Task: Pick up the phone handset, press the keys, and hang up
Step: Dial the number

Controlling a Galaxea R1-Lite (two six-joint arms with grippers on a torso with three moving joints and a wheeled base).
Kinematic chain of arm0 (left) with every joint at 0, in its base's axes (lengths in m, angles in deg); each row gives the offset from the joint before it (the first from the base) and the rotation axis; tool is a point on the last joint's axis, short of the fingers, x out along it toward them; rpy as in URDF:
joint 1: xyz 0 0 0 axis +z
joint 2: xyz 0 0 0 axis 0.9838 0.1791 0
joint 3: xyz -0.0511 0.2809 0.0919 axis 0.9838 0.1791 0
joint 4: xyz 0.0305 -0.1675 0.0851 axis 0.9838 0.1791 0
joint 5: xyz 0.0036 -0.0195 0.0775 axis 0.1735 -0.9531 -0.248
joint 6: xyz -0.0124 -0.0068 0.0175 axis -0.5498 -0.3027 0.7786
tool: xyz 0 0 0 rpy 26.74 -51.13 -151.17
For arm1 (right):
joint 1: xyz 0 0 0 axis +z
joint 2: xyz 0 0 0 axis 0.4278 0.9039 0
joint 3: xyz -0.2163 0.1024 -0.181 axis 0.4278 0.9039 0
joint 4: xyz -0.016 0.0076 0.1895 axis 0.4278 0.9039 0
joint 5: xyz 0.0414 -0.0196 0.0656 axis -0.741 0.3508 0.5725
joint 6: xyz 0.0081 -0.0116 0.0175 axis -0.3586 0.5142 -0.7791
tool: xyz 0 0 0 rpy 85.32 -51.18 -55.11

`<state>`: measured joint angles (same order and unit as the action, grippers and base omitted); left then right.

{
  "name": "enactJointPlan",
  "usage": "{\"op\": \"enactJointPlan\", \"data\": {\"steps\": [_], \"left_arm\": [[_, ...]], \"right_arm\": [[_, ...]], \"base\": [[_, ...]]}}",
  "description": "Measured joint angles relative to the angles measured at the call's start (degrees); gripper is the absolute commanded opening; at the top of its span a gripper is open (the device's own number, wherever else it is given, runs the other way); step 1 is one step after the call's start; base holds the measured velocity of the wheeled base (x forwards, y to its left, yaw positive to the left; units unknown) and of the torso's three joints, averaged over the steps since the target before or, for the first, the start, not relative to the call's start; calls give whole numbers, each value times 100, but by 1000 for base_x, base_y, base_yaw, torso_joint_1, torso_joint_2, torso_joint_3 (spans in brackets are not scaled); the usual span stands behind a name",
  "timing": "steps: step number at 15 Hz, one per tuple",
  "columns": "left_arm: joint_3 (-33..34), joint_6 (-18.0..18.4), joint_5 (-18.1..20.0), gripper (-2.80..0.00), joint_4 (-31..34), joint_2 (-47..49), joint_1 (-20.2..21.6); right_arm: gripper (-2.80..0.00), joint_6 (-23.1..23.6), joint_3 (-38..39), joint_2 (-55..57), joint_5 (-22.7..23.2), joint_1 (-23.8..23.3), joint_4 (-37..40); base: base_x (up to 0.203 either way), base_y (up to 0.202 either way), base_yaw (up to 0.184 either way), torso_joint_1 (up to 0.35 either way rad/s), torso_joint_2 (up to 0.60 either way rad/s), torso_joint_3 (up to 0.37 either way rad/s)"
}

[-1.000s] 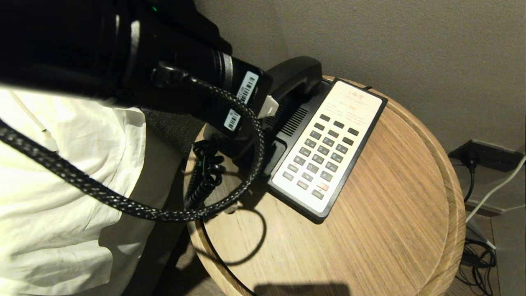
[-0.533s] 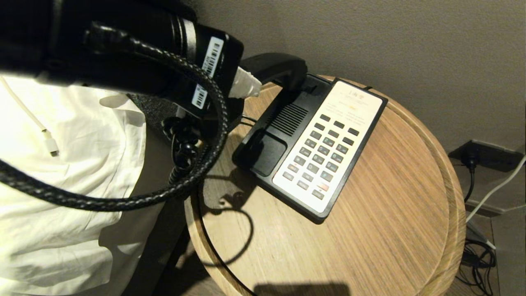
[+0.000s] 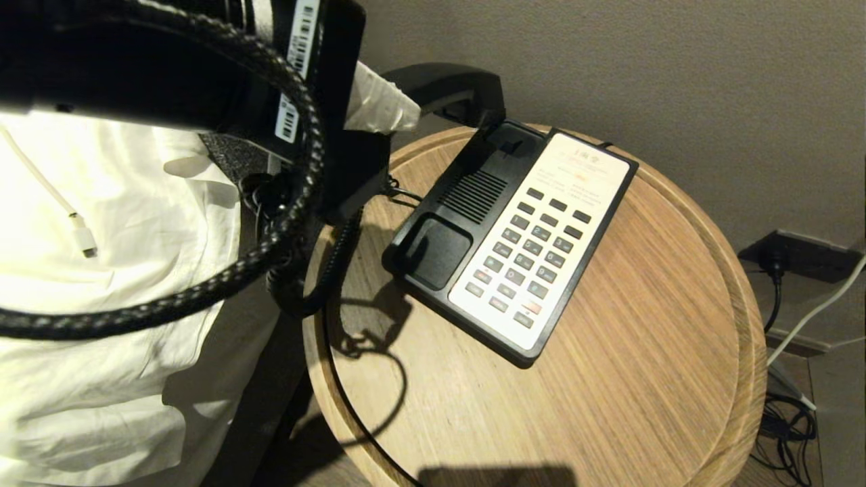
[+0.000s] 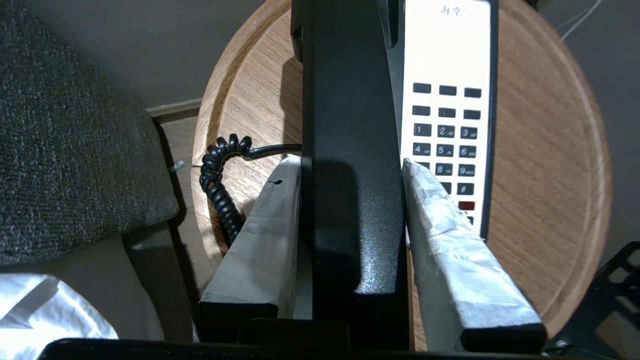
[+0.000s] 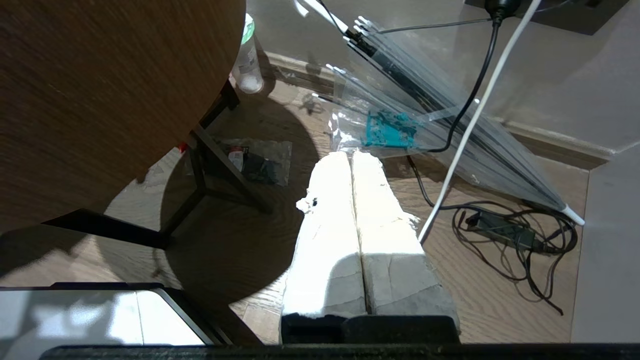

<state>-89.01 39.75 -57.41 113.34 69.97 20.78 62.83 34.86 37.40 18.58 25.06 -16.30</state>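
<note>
Handset (image 4: 352,150) between taped fingers (image 4: 265,240)

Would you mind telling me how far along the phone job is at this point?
Done: the phone handset is off its cradle, clamped in the left claw above the round table. Left: pressing the keys, then hanging up. The right claw hangs shut over the floor.

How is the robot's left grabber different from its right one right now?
The left gripper has its jaws spread around the phone handset, holding it above the round wooden table; the right gripper has its jaws pressed shut on nothing. The left is up over the phone base; the right hangs low beside the table, over the floor. Both have white-wrapped fingers.
</note>
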Motion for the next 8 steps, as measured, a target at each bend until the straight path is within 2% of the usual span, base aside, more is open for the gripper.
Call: {"op": "enactJointPlan", "data": {"steps": [8], "left_arm": [[-15, -755, 78, -280, -6, -495, 0]], "right_arm": [[-280, 0, 0, 0, 5, 1, 0]], "base": [[0, 0, 0, 0, 0, 0]]}}
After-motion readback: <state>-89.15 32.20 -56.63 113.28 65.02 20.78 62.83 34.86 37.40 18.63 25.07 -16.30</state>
